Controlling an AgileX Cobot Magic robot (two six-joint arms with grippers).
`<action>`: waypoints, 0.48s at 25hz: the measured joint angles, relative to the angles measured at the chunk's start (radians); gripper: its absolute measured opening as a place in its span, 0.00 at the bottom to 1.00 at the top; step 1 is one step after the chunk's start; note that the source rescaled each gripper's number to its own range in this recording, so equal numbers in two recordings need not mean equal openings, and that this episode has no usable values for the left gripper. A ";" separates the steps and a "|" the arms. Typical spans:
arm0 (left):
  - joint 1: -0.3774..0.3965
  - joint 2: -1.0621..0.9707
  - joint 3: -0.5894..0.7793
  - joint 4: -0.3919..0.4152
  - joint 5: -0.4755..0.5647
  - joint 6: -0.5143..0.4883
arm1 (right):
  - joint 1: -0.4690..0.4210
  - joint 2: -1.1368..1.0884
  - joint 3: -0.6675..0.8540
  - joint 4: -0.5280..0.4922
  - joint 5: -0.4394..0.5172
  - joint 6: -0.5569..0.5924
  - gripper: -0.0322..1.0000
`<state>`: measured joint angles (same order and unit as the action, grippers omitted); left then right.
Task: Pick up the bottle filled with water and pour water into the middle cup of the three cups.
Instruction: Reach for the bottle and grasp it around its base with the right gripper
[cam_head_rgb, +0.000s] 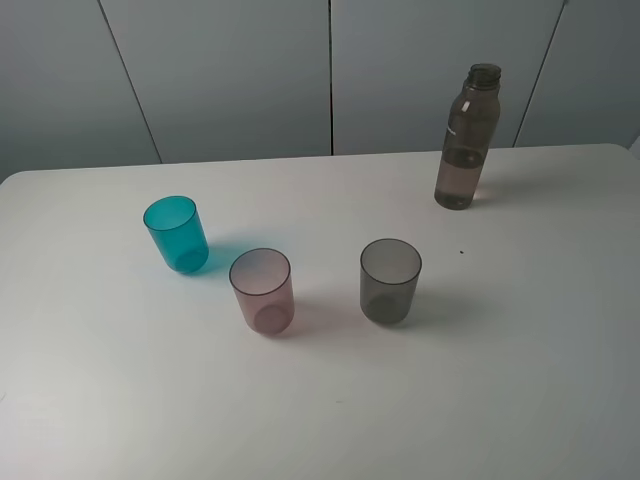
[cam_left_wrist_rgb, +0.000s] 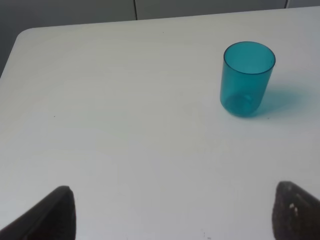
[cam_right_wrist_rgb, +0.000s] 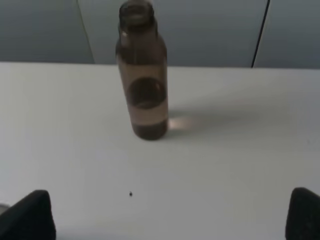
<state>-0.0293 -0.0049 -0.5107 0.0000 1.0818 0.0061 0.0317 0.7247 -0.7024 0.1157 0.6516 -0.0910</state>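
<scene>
Both sets of fingers are spread wide, holding nothing. The bottle (cam_right_wrist_rgb: 143, 85) stands upright ahead of the right gripper (cam_right_wrist_rgb: 167, 215), well clear of its fingers. The teal cup (cam_left_wrist_rgb: 247, 80) stands ahead of the left gripper (cam_left_wrist_rgb: 172, 215). The middle cup (cam_head_rgb: 262, 290), untouched, stands between the teal cup and the grey cup (cam_head_rgb: 390, 281).

White table (cam_head_rgb: 520, 400) w/ rounded corners; grey panelled wall (cam_head_rgb: 230, 70) behind, dark seams.

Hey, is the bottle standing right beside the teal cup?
No, in the exterior high view the bottle stands far right, nearest the grey cup, while the teal cup is at the row's left end.
</scene>
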 joint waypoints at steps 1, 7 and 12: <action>0.000 0.000 0.000 0.000 0.000 0.000 | 0.002 0.025 0.000 0.000 -0.036 0.000 1.00; 0.000 0.000 0.000 0.000 0.000 -0.006 | 0.117 0.210 0.000 0.002 -0.158 0.000 1.00; 0.000 0.000 0.000 0.000 0.000 -0.006 | 0.159 0.341 0.000 0.004 -0.244 0.000 1.00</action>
<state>-0.0293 -0.0049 -0.5107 0.0000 1.0818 0.0000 0.1905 1.0659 -0.7024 0.1197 0.4077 -0.0910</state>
